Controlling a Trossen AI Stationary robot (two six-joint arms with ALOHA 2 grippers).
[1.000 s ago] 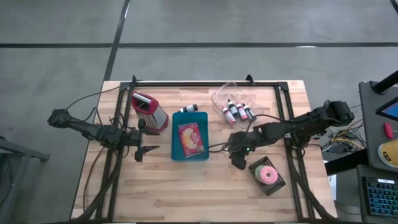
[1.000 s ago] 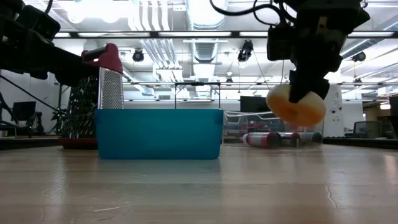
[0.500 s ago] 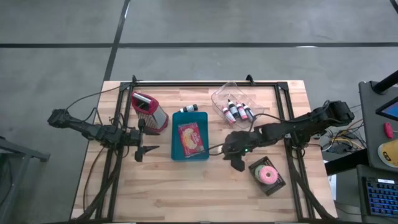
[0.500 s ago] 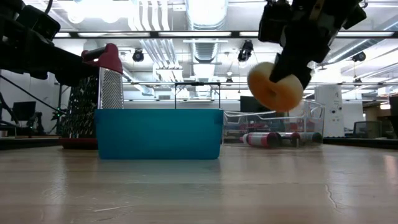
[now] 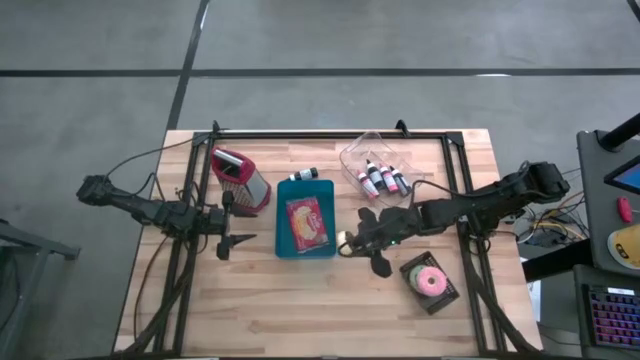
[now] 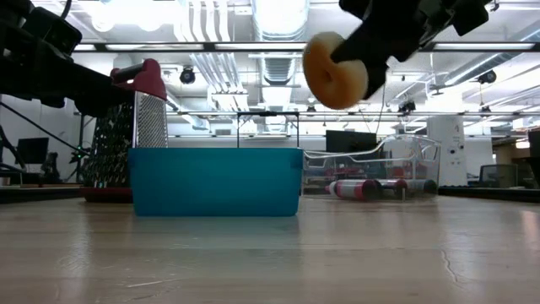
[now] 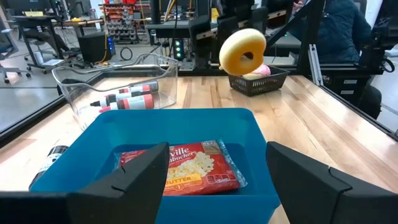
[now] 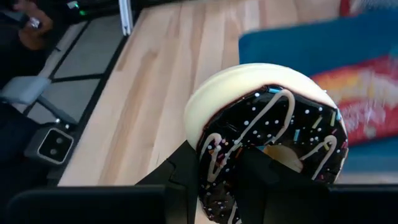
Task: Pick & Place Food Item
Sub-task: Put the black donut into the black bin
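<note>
right claw (image 5: 345, 244) pinching donut (image 6: 335, 71), carried up and over from basket (image 5: 430, 283), blue bin (image 5: 306, 228) now just beside. drop's close imo. left claw (image 5: 238, 241) spread, idle.

Two doughnuts (image 5: 345, 241) (image 5: 431, 281), one blue bin (image 5: 306, 251), one grater (image 5: 238, 179), one popcorn packet (image 5: 306, 222), five small bottles (image 5: 381, 178).

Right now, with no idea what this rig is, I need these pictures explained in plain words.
Two dark robot arms work at a wooden table. One picture looks straight down, one looks level across the tabletop, and one comes from each arm's wrist. On the table stand a blue bin holding a popcorn packet, a grater, a clear box of bottles and a black basket with a pink doughnut. The right gripper holds a chocolate-iced doughnut in the air beside the bin. The left gripper waits open on the bin's other side.
</note>
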